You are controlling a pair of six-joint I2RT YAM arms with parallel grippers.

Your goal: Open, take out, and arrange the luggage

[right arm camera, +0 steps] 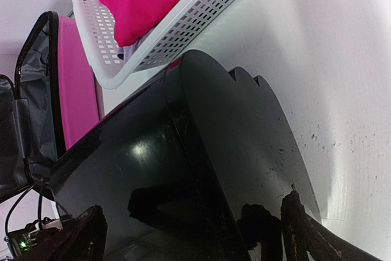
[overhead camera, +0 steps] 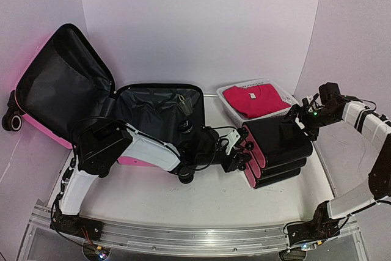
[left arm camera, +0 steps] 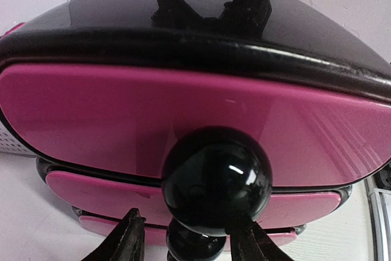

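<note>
The pink luggage (overhead camera: 36, 123) lies open at the left, its black-lined lid (overhead camera: 64, 84) leaning on the wall and its base half (overhead camera: 153, 111) flat. To its right sits a stack of black cases with pink ends (overhead camera: 281, 145). My left gripper (overhead camera: 239, 151) is at the pink ends. In the left wrist view it (left arm camera: 189, 221) straddles the middle case's round black knob (left arm camera: 217, 178); the right finger touches it and the left stands off, so it is open. My right gripper (overhead camera: 297, 117) hovers open over the top case's far end, fingers (right arm camera: 91, 236) spread wide above the glossy black lid (right arm camera: 183, 169).
A white mesh basket (overhead camera: 235, 112) holding a pink cloth (overhead camera: 256, 99) stands behind the stack, close to the top case (right arm camera: 183, 35). Small items (overhead camera: 183, 103) lie in the luggage's base. A black wheel (overhead camera: 12, 120) sticks out at the far left. White walls enclose the table.
</note>
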